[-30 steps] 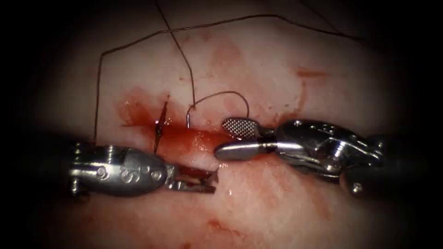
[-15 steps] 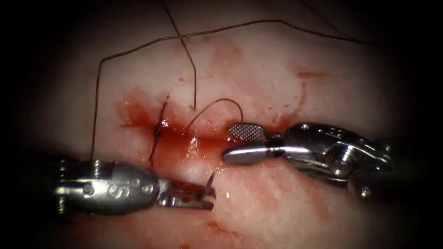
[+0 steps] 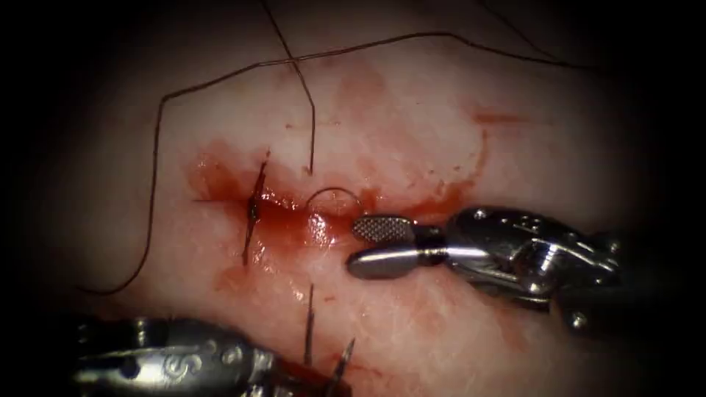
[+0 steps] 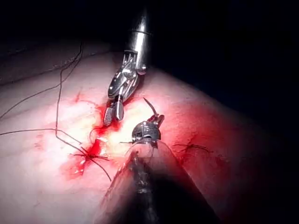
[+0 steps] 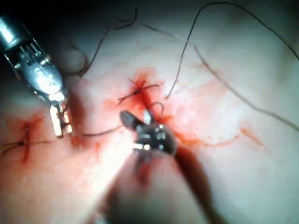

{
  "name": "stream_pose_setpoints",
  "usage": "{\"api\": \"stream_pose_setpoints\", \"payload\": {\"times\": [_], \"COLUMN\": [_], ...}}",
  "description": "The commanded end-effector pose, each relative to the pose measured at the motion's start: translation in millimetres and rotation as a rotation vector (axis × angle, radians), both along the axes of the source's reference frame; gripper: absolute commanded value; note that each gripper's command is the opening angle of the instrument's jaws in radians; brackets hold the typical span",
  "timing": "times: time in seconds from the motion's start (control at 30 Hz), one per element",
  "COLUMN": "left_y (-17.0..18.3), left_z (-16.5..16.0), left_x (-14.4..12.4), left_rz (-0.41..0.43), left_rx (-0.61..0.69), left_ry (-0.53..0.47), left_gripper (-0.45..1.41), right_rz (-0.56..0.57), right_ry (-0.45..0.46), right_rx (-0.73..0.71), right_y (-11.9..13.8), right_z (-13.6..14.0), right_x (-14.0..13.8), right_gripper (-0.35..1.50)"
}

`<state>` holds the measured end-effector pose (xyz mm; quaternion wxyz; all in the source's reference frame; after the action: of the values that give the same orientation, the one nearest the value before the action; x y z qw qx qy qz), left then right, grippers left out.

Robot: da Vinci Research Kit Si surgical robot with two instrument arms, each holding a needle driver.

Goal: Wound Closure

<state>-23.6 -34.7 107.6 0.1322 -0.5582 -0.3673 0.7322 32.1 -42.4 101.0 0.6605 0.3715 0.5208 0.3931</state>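
The tissue (image 3: pixel 456 95) is seen with red fluid (image 3: pixel 294 220) pooled along its cut (image 3: pixel 220 200). Thread (image 3: pixel 154 169) is draped in loops across its surface, and a knotted stitch (image 3: pixel 254 209) is set across the cut.

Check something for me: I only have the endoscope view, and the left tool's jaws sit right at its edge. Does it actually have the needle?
Observer: Yes. In the left wrist view the left tool is shut on the needle, whose free end stands up clear of the tissue. I cannot tell where along its curve it is held.
Operator: My right tool looks open and empty beside the cut. Anything outside my frame?
Observer: The right wrist view shows a second tied stitch with cut ends of thread, past the left tool and away from the cut.
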Motion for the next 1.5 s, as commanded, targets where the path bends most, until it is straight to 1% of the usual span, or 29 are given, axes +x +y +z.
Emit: {"api": "stream_pose_setpoints", "payload": {"times": [0.03,0.1,0.17,0.2,0.33,0.47,0.57,0.7,0.8,0.83,0.93,1.0,1.17,1.23,1.3,1.33,1.37,1.4,1.43,1.47,1.5], "left_y": [-0.2,0.3,0.9,1.4,2.8,4.1,5.2,6.9,8.6,8.6,9.7,10.9,12.0,11.9,11.5,11.3,11.3,11.2,11.2,11.2,11.2], "left_z": [0.3,-0.3,-0.8,-1.0,-1.5,-1.8,-2.5,-3.6,-5.0,-5.0,-6.0,-7.0,-8.0,-8.0,-7.8,-7.7,-7.7,-7.6,-7.6,-7.6,-7.6], "left_x": [-0.4,-0.1,0.2,0.4,1.4,2.4,3.1,4.0,5.0,5.0,5.7,6.6,7.5,7.4,7.2,6.9,6.9,6.9,6.8,6.9,6.9], "left_rz": [-0.004,-0.017,-0.034,-0.056,-0.075,-0.092,-0.107,-0.148,-0.201,-0.201,-0.256,-0.293,-0.326,-0.326,-0.323,-0.319,-0.319,-0.318,-0.319,-0.318,-0.318], "left_rx": [0.0,0.004,-0.05,-0.097,-0.219,-0.29,-0.326,-0.384,-0.465,-0.465,-0.506,-0.544,-0.574,-0.577,-0.575,-0.575,-0.575,-0.575,-0.575,-0.575,-0.575], "left_ry": [-0.006,0.003,-0.012,-0.019,0.011,0.024,0.025,0.024,0.048,0.048,0.039,0.029,0.04,0.041,0.035,0.03,0.03,0.028,0.028,0.028,0.027], "left_gripper": [-0.45,-0.45,-0.45,-0.45,-0.45,-0.45,-0.45,-0.45,-0.45,-0.45,-0.45,-0.45,-0.45,-0.45,-0.45,-0.45,-0.45,-0.45,-0.45,-0.45,-0.45], "right_rz": [-0.006,-0.013,-0.021,-0.024,-0.032,-0.052,-0.068,-0.071,-0.059,-0.059,-0.055,-0.054,-0.052,-0.051,-0.051,-0.048,-0.048,-0.048,-0.05,-0.048,-0.053], "right_ry": [0.005,0.009,0.013,0.014,0.009,-0.026,-0.055,-0.059,-0.069,-0.069,-0.071,-0.071,-0.071,-0.071,-0.071,-0.073,-0.073,-0.073,-0.071,-0.072,-0.072], "right_rx": [-0.011,-0.018,-0.027,-0.029,-0.049,-0.071,-0.103,-0.12,-0.135,-0.135,-0.147,-0.169,-0.188,-0.192,-0.202,-0.208,-0.208,-0.213,-0.224,-0.229,-0.239], "right_y": [-0.6,-1.0,-1.4,-1.7,-2.8,-3.7,-3.8,-3.4,-3.2,-3.2,-3.2,-3.1,-2.9,-2.9,-3.0,-3.0,-3.0,-2.9,-2.9,-2.7,-2.6], "right_z": [0.3,0.3,0.4,0.5,1.7,3.4,4.7,5.7,5.8,5.8,5.7,5.5,5.0,4.7,4.5,4.4,4.4,4.3,4.3,4.2,4.1], "right_x": [0.8,0.9,1.1,1.2,2.0,3.0,3.4,3.4,3.3,3.3,3.4,3.6,4.1,4.4,4.8,5.1,5.1,5.1,5.1,5.0,4.8], "right_gripper": [0.2,0.17,0.15,0.15,0.15,0.15,0.15,0.15,0.15,0.15,0.15,0.2,0.22,0.22,0.17,0.1,0.1,-0.05,-0.27,-0.35,-0.35]}}
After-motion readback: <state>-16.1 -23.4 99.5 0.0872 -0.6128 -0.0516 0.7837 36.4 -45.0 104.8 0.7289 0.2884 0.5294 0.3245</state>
